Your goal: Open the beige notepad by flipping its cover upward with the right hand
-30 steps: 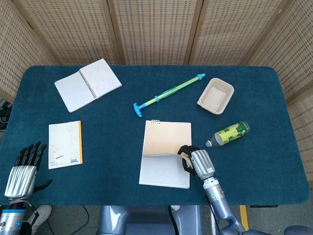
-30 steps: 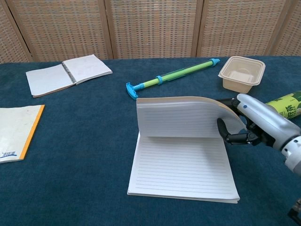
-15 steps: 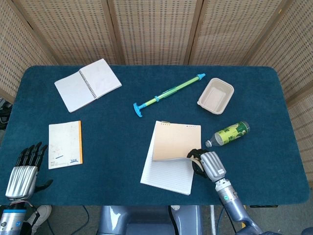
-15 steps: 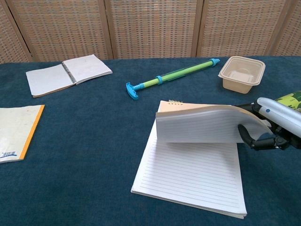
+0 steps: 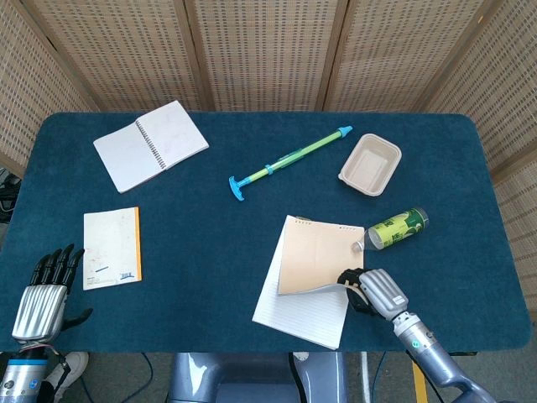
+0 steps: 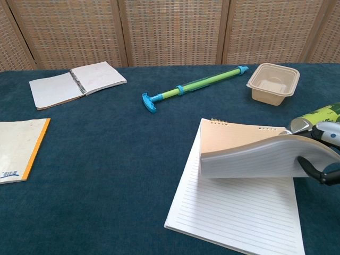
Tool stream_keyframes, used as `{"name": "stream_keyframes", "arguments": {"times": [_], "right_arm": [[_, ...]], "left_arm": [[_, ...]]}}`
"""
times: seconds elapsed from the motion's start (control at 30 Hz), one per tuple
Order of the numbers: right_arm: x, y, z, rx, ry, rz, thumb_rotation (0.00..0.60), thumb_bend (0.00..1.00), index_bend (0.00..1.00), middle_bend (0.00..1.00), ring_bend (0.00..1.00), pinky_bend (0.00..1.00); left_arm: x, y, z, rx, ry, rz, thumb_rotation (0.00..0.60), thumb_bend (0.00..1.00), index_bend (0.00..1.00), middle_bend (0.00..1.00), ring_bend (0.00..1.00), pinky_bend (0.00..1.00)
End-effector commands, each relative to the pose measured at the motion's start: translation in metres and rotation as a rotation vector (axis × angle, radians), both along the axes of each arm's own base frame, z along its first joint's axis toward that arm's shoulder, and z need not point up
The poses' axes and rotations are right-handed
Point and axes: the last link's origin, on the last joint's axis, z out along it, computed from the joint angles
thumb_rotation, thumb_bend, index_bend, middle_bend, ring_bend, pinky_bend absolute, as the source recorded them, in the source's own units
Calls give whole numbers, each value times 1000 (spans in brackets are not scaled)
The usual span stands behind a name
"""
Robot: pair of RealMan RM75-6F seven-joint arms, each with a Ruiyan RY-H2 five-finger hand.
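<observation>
The beige notepad (image 5: 307, 279) lies lower right of centre on the blue table (image 5: 201, 243), its long axis tilted toward the upper right. Its cover (image 5: 315, 259) is half lifted, bowed over the lined page. The right hand (image 5: 373, 290) pinches the cover's lower right edge (forearm trailing off the frame's bottom corner). The left hand (image 5: 42, 294) rests far off, fingers apart, empty.

My right robot hand (image 5: 375, 291) sits near right, fingers curled, pinching a lifted sheet edge. My left robot hand (image 5: 42, 295) hangs near left, fingers straight and apart.
</observation>
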Motion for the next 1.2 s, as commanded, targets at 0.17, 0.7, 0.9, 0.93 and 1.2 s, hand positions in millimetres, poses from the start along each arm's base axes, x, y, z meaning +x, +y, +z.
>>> {"name": "stream_keyframes", "arguments": {"times": [0.17, 0.7, 0.9, 0.93, 1.2], "right_arm": [[-5, 19, 4, 87, 34, 15, 600, 876, 650, 533, 479, 599], [-7, 49, 12, 174, 16, 21, 600, 875, 652, 533, 479, 599], [-10, 59, 13, 179, 13, 19, 600, 875, 653, 533, 480, 599], [-10, 60, 13, 182, 12, 17, 600, 875, 653, 533, 480, 599], [-8, 70, 12, 198, 7, 36, 600, 875, 653, 533, 482, 599]], "left_arm": [[0, 0, 0, 3, -1, -3, 600, 25, 0, 0, 0, 54], [2, -1, 1, 6, -2, -8, 600, 24, 0, 0, 0, 55], [2, -2, 1, 4, -1, -10, 600, 25, 0, 0, 0, 55], [3, -1, 1, 5, -1, -11, 600, 24, 0, 0, 0, 55], [3, -2, 1, 6, -4, -14, 600, 24, 0, 0, 0, 55]]}}
